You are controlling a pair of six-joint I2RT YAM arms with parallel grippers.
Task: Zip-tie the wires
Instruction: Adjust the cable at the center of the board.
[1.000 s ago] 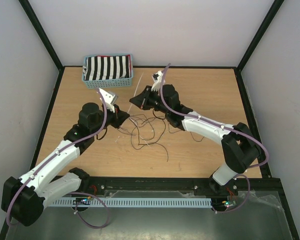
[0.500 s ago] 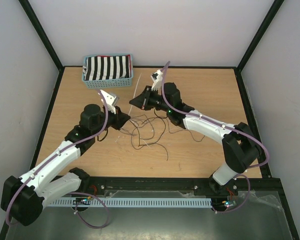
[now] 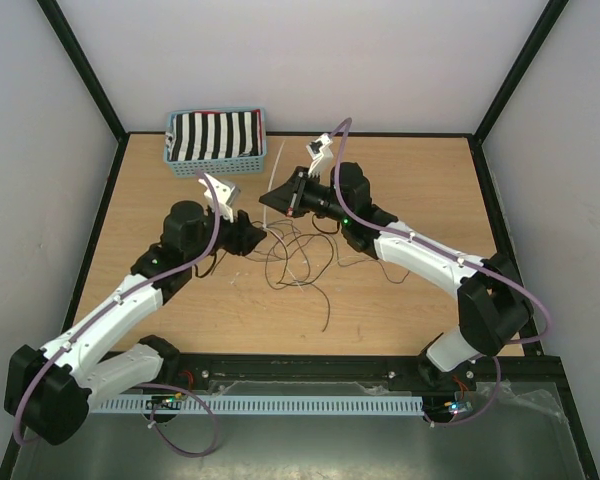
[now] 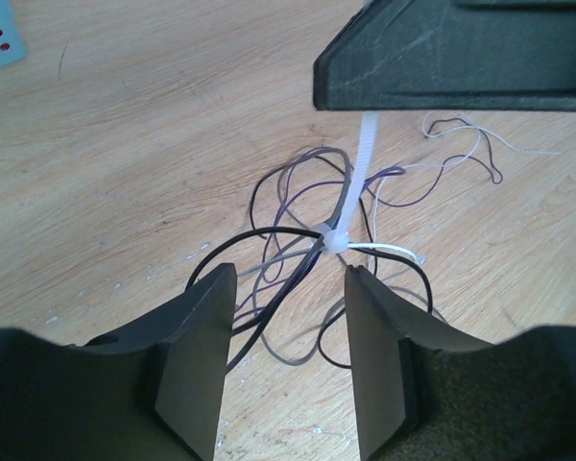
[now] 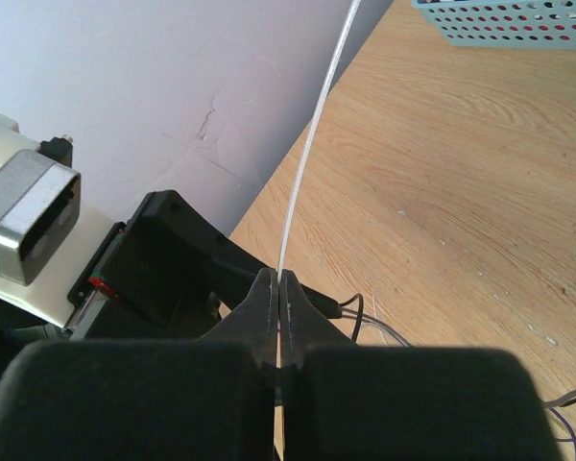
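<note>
Pale wood covers the table, walled in by plain white panels with black corner posts. From above, the left claw and the right claw point at each other near the middle of the board, close together. The wires sprawl in thin dark loops just to the right of the left claw and below the right one. A white zip tie rises as a thin line from the right claw's tip toward the far edge. Beyond the left claw sits a blue perforated basket holding a black-and-white striped cloth.

Seen from the left wrist, the left claw has its two dark fingers apart, pinching nothing. Black, grey and purple wires are gathered just ahead of the gap. The zip tie cinches them at its small white head. Its strap runs up into the right claw, which hangs above. Loose ends trail off right of the fingers.

From the right wrist, the right claw is pressed together on the zip tie, whose strap curves away ahead of the tips. Just left of the tips stands the other arm's black housing, with a red mark too small to read. The basket lies far ahead to the right. A few wires show right of the tips.
</note>
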